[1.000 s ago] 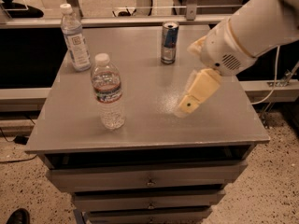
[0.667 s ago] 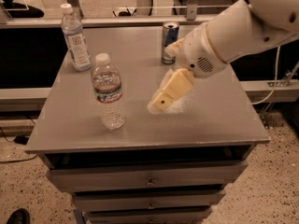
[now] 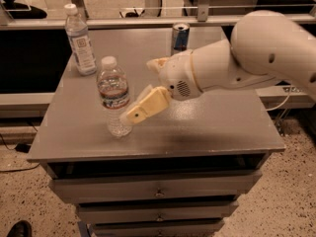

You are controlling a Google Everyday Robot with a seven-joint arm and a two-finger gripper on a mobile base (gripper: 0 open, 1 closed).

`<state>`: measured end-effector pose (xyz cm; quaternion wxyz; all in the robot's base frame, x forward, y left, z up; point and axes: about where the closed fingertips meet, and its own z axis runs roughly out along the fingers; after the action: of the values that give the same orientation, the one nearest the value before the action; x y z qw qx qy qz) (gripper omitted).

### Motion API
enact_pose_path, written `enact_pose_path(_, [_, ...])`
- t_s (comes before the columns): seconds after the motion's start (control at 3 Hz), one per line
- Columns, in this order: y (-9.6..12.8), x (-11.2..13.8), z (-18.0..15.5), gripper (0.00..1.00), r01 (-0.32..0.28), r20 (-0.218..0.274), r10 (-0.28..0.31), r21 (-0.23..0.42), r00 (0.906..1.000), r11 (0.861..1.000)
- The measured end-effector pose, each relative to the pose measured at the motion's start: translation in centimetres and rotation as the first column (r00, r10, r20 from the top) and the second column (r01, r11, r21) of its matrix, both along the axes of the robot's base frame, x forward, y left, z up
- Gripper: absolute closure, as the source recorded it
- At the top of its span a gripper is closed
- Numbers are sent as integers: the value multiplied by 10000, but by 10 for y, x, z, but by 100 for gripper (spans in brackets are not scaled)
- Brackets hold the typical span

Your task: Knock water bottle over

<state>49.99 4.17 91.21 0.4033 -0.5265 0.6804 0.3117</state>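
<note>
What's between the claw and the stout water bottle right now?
Nothing. In the camera view the claw is right beside the water bottle, touching it or nearly so, with no other object between them.

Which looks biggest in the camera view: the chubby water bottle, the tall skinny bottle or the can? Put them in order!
1. water bottle, but it stands nearer the camera, so first place is unsure
2. tall skinny bottle
3. can, partly behind the arm
The gripper is beside the water bottle.
</note>
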Motion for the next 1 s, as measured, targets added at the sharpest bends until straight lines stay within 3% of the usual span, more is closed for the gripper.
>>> enact_pose_path(0.33, [24, -1, -6, 0, -32, -175, 50, 1039, 9998, 9946])
enact_pose_path(1.0, [61, -5, -7, 41, -233, -315, 317, 2359, 9990, 9715])
